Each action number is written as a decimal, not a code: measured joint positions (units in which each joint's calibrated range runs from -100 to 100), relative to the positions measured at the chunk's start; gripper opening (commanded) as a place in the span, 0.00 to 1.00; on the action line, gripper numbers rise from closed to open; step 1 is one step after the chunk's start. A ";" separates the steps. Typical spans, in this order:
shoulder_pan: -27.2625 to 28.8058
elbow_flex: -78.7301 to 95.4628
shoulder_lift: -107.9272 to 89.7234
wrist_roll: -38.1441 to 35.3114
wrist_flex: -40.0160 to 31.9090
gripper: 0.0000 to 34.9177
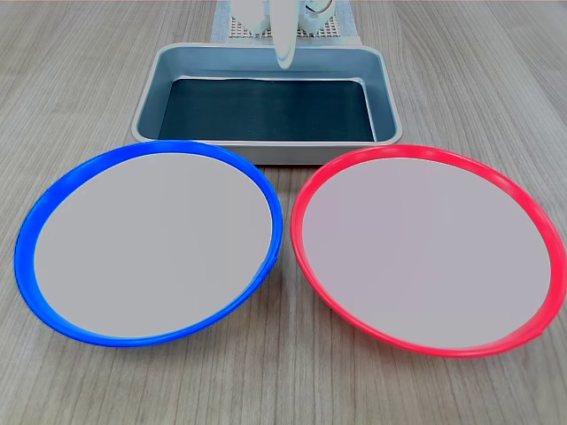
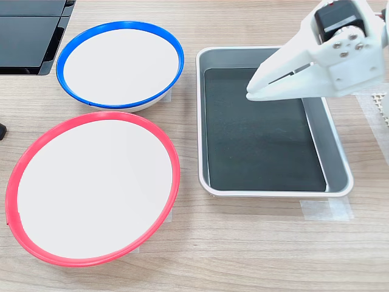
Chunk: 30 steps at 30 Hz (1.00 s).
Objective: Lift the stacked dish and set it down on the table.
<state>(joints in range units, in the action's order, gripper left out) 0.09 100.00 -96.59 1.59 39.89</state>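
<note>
The stacked dish, blue-rimmed with a flat pale centre, lies on the table by itself, with nothing on it. It is on the first exterior view's left and at the top left of the second exterior view. My white gripper hangs over the grey tray, well apart from the dish. Its fingers look pressed together with nothing between them. Only its tip shows in the first exterior view.
A red-rimmed plate of the same size lies beside the blue one, rims nearly touching. The grey metal tray with a dark mat stands beyond them. A black device sits at the second exterior view's top left.
</note>
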 measured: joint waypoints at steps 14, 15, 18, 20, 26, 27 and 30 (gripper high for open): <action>-0.44 0.00 -2.39 1.32 7.42 0.01; -0.44 0.00 -2.22 1.32 7.42 0.01; -0.44 0.00 -2.13 1.32 7.42 0.01; -0.44 0.00 -2.13 1.32 7.42 0.01; -0.44 0.00 -2.13 1.32 7.42 0.01; -0.44 0.00 -2.13 1.32 7.42 0.01; -0.44 0.00 -2.13 1.32 7.42 0.01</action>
<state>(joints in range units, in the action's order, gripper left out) -0.35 100.00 -98.72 2.91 47.31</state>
